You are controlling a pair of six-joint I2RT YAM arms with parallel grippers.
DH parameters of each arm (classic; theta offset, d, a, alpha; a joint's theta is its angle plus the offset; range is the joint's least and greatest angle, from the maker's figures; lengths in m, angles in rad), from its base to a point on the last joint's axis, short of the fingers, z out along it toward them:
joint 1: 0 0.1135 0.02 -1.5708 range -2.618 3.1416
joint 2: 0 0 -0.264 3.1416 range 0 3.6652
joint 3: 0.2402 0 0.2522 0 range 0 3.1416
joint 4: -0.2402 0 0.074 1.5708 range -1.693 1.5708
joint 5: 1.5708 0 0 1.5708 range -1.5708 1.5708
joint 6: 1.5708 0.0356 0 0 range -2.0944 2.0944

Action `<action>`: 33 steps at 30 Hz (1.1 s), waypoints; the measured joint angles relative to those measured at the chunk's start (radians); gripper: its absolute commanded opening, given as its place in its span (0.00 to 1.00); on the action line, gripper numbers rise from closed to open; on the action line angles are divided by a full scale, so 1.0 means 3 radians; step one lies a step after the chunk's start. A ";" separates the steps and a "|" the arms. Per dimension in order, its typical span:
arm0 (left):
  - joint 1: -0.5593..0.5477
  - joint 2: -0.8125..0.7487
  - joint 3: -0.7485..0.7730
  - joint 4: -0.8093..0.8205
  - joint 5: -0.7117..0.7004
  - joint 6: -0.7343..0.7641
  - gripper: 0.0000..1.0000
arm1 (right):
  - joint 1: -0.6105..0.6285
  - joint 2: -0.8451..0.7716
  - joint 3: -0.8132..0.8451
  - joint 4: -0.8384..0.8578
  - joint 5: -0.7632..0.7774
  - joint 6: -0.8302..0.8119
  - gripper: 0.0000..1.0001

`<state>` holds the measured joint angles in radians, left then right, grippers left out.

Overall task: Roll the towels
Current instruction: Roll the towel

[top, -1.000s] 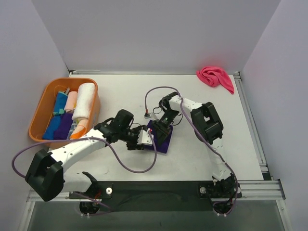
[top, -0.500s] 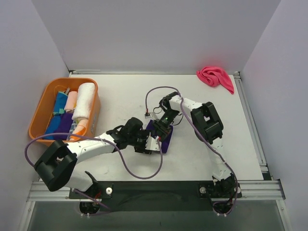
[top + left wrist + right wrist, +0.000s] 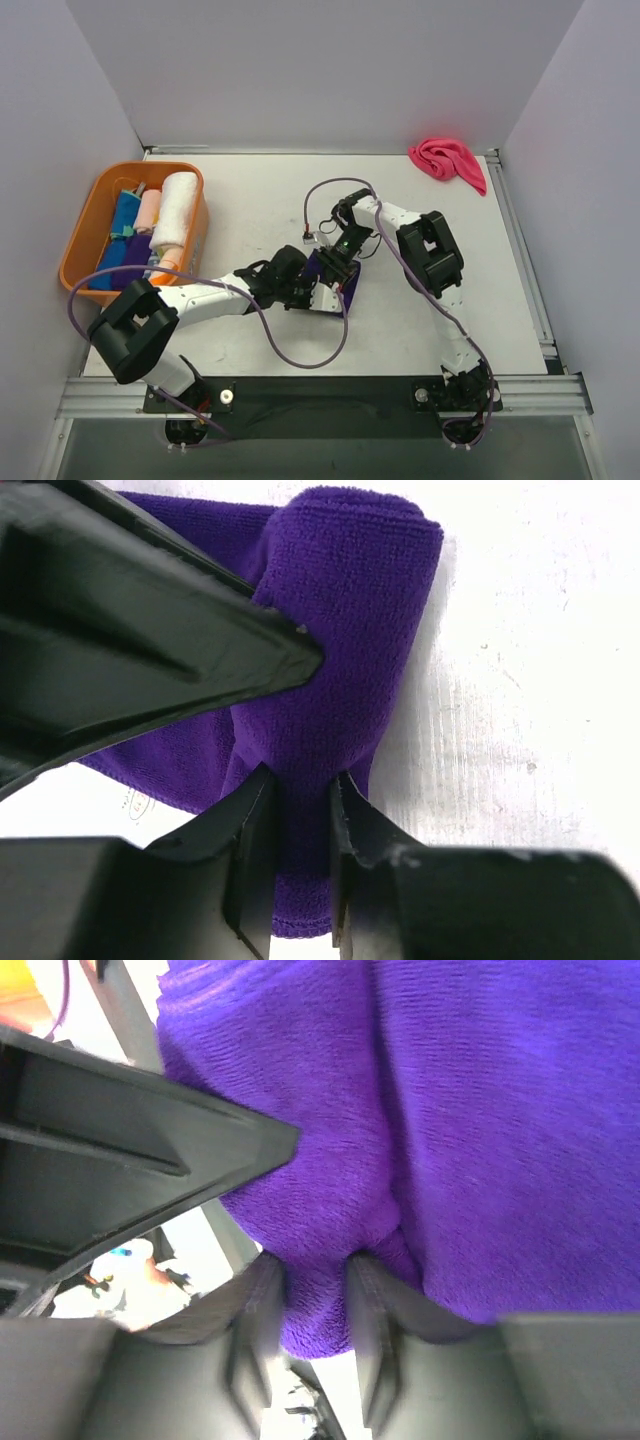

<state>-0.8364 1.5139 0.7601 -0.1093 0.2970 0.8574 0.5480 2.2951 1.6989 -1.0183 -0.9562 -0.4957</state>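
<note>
The left gripper [image 3: 300, 792] and right gripper [image 3: 315, 1268] each pinch a fold of the dark purple towel [image 3: 350, 600] at mid-table, seemingly half rolled. The orange basket [image 3: 84, 226] at the left holds several rolled towels [image 3: 176, 208], so those look finished; the crumpled hot pink towel [image 3: 448, 158], far right, waits.

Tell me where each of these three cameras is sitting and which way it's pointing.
Top external: above and behind the bases, facing down at the table; both whole arms show, meeting at the purple towel.
Left wrist: on the left arm's wrist, looking along the left gripper, its fingers pinching a fold of that towel.
Right wrist: on the right wrist, very close, right gripper pinching the towel too.
Shared: all three views show the purple towel.
</note>
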 measured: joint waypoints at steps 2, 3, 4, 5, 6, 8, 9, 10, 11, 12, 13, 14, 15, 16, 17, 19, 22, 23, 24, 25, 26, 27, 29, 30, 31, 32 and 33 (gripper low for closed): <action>-0.0027 -0.0004 0.0000 -0.0013 -0.0045 0.0027 0.14 | -0.0036 0.0041 0.0084 -0.0037 0.0028 0.0113 0.41; -0.0043 -0.0005 0.0000 -0.0020 -0.0066 0.0045 0.14 | -0.0067 0.0065 0.0128 -0.0036 0.0039 0.0167 0.42; -0.0061 -0.0008 0.0000 -0.0023 -0.0092 0.0062 0.13 | -0.0109 0.0085 0.0178 -0.0033 0.0052 0.0228 0.43; -0.0078 -0.0010 0.0000 -0.0024 -0.0126 0.0072 0.13 | -0.0160 0.0103 0.0223 -0.0025 0.0066 0.0287 0.43; -0.0098 -0.0011 0.0000 -0.0032 -0.0136 0.0079 0.13 | -0.0225 0.0122 0.0277 -0.0011 0.0097 0.0359 0.43; -0.0142 -0.0017 0.0000 -0.0066 -0.0158 0.0116 0.13 | -0.0331 0.0144 0.0355 0.0084 0.0201 0.0469 0.43; -0.0168 -0.0018 0.0000 -0.0075 -0.0178 0.0128 0.13 | -0.0370 0.0150 0.0376 0.0127 0.0262 0.0519 0.43; -0.0188 -0.0018 0.0001 -0.0084 -0.0195 0.0139 0.14 | -0.0415 0.0155 0.0397 0.0151 0.0327 0.0558 0.42; -0.0206 -0.0018 0.0006 -0.0099 -0.0206 0.0146 0.14 | -0.0441 0.0167 0.0418 0.0167 0.0389 0.0603 0.41; -0.0223 -0.0018 0.0019 -0.0123 -0.0221 0.0150 0.14 | -0.0449 0.0186 0.0444 0.0175 0.0455 0.0632 0.41; -0.0238 -0.0015 0.0039 -0.0158 -0.0238 0.0150 0.15 | -0.0440 0.0214 0.0472 0.0177 0.0497 0.0671 0.39; -0.0257 -0.0005 0.0075 -0.0212 -0.0258 0.0149 0.14 | -0.0418 0.0243 0.0506 0.0156 0.0524 0.0707 0.38; -0.0284 0.0013 0.0117 -0.0273 -0.0282 0.0149 0.14 | -0.0385 0.0266 0.0543 0.0132 0.0557 0.0738 0.37; -0.0310 0.0037 0.0160 -0.0328 -0.0308 0.0146 0.14 | -0.0346 0.0292 0.0590 0.0108 0.0608 0.0762 0.35; -0.0337 0.0061 0.0206 -0.0381 -0.0337 0.0145 0.14 | -0.0299 0.0317 0.0643 0.0084 0.0647 0.0786 0.34; -0.0389 0.0102 0.0291 -0.0483 -0.0393 0.0128 0.15 | -0.0202 0.0385 0.0754 0.0038 0.0707 0.0842 0.33; -0.0449 0.0132 0.0376 -0.0619 -0.0460 0.0076 0.15 | -0.0097 0.0488 0.0935 -0.0058 0.0764 0.0914 0.30; -0.0458 0.0135 0.0395 -0.0661 -0.0468 0.0055 0.15 | -0.0092 0.0512 0.0983 -0.0086 0.0788 0.0932 0.30; -0.0465 0.0139 0.0415 -0.0706 -0.0469 0.0032 0.15 | -0.0078 0.0529 0.1017 -0.0104 0.0800 0.0951 0.29; -0.0467 0.0146 0.0435 -0.0746 -0.0470 0.0009 0.15 | -0.0075 0.0540 0.1035 -0.0116 0.0815 0.0961 0.29; -0.0467 0.0163 0.0460 -0.0787 -0.0469 -0.0013 0.15 | -0.0075 0.0549 0.1053 -0.0130 0.0825 0.0970 0.29; -0.0467 0.0191 0.0501 -0.0841 -0.0463 -0.0031 0.15 | -0.0075 0.0561 0.1068 -0.0141 0.0832 0.0982 0.29; -0.0459 0.0281 0.0623 -0.0966 -0.0440 -0.0055 0.13 | -0.0078 0.0562 0.1076 -0.0149 0.0843 0.0989 0.29; -0.0446 0.0338 0.0694 -0.1049 -0.0404 -0.0062 0.13 | -0.0078 0.0562 0.1078 -0.0149 0.0847 0.0992 0.31; -0.0425 0.0401 0.0778 -0.1137 -0.0360 -0.0075 0.13 | -0.0081 0.0561 0.1080 -0.0150 0.0844 0.0992 0.35; -0.0395 0.0467 0.0874 -0.1233 -0.0303 -0.0090 0.13 | -0.0086 0.0558 0.1080 -0.0153 0.0838 0.0996 0.37; -0.0359 0.0533 0.0969 -0.1331 -0.0231 -0.0107 0.13 | -0.0097 0.0547 0.1080 -0.0154 0.0832 0.0992 0.39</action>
<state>-0.9440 1.6737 1.0508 -0.5087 0.2276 0.8253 0.5190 2.4592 2.0228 -1.0645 -0.7067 -0.1982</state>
